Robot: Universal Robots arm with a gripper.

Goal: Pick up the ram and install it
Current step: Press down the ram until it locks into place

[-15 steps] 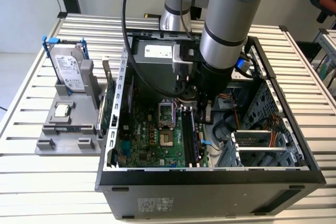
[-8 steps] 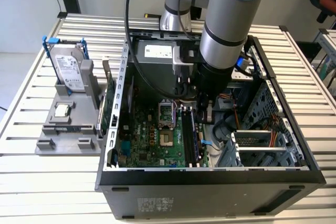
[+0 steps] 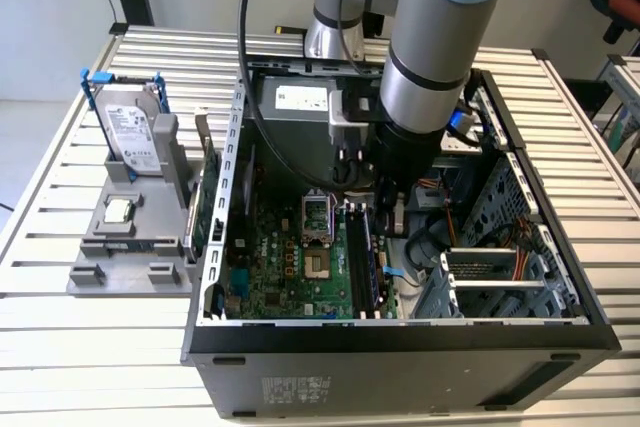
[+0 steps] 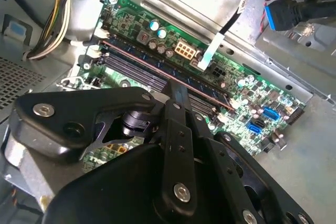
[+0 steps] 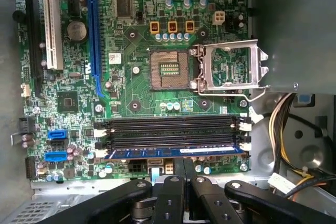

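Note:
The ram (image 5: 136,153) is a long thin stick standing on edge in the memory slot nearest the motherboard's edge. It also appears in the second wrist view as a narrow brownish edge (image 4: 136,61), and in the exterior view as a dark strip (image 3: 364,265) inside the open computer case. My gripper (image 5: 182,165) has reached down into the case, and its black fingers are closed together over the ram's top edge at about mid-length (image 4: 177,88). From outside, the gripper (image 3: 385,209) hangs just above the slots. White slot latches (image 5: 244,147) sit at the ram's ends.
The open CPU socket (image 5: 231,69) lies beside the memory slots. Yellow and black cables (image 5: 283,129) and the metal drive cage (image 3: 500,267) crowd one side. Outside the case, a grey stand (image 3: 130,247) holds a hard drive (image 3: 133,132), and a green expansion card (image 3: 207,202) stands by the case wall.

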